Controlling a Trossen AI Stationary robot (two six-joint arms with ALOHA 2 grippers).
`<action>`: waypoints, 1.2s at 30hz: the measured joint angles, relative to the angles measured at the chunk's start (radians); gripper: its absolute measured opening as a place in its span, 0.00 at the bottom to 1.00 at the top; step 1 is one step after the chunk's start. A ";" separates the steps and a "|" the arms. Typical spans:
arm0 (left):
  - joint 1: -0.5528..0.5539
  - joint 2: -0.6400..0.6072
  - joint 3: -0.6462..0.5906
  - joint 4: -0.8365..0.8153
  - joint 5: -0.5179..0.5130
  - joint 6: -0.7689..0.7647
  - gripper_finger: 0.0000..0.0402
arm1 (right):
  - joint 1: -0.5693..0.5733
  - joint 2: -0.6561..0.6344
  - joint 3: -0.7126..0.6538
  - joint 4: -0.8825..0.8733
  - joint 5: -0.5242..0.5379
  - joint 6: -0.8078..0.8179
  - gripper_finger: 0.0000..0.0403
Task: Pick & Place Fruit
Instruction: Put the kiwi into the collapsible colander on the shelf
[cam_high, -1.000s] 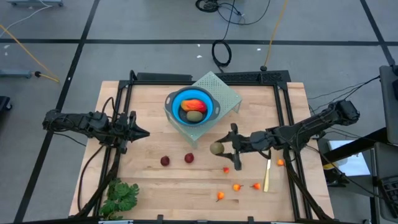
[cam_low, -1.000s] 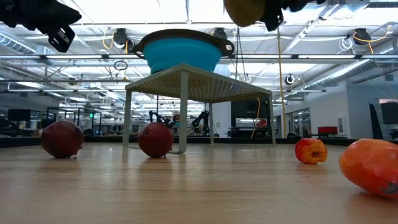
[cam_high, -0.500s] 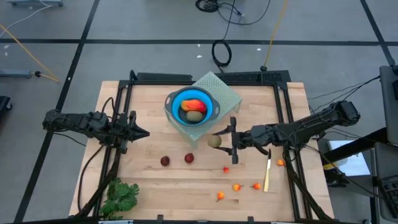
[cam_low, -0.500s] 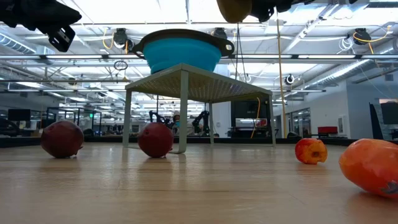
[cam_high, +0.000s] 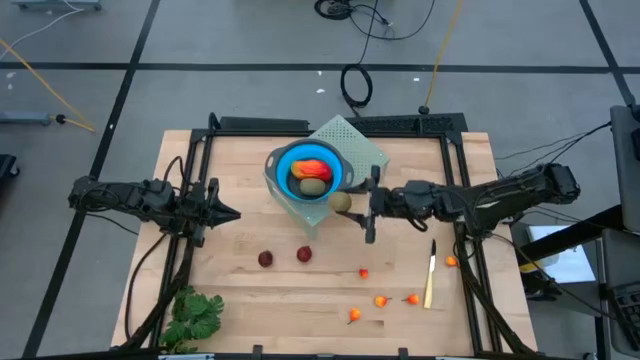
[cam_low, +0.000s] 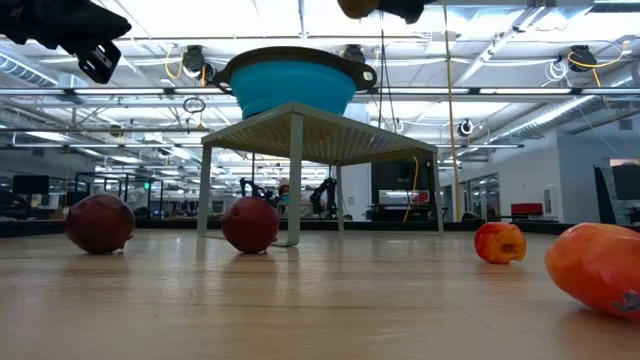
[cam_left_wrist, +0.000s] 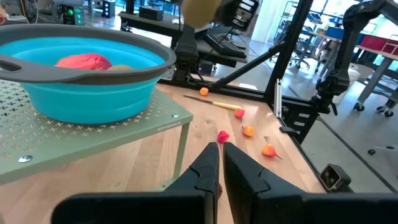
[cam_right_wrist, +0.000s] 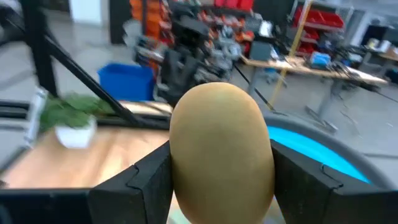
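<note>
Right tool (cam_high: 352, 208) is carrying olive-brown oval (cam_high: 342, 203) closer to blue bowl (cam_high: 285, 165), pinching it. Center over bowl before releasing. Left tool (cam_high: 232, 213) is idling, pressed together.

— Where's your right gripper (cam_high: 356, 206)?
— Stretched toward the table's middle, its 2 fingers (cam_right_wrist: 140, 180) spread, clamped on something.
— And the left gripper (cam_high: 232, 213)?
— Parked over my left side, fingers pressed together.

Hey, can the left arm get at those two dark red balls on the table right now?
Probably yes. The left gripper, its fingers shut and empty, hovers just beside the two dark red balls, with only bare table between. It must open first.
</note>
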 joint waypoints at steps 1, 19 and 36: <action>0.000 0.000 0.000 0.000 0.000 0.000 0.05 | -0.013 0.000 0.021 -0.043 0.000 -0.002 0.54; 0.000 0.002 0.000 -0.019 0.000 0.000 0.05 | -0.238 0.000 0.152 -0.249 -0.161 -0.085 0.54; 0.000 0.002 0.000 -0.024 -0.022 -0.003 0.05 | -0.263 0.154 0.241 -0.219 -0.238 -0.184 0.54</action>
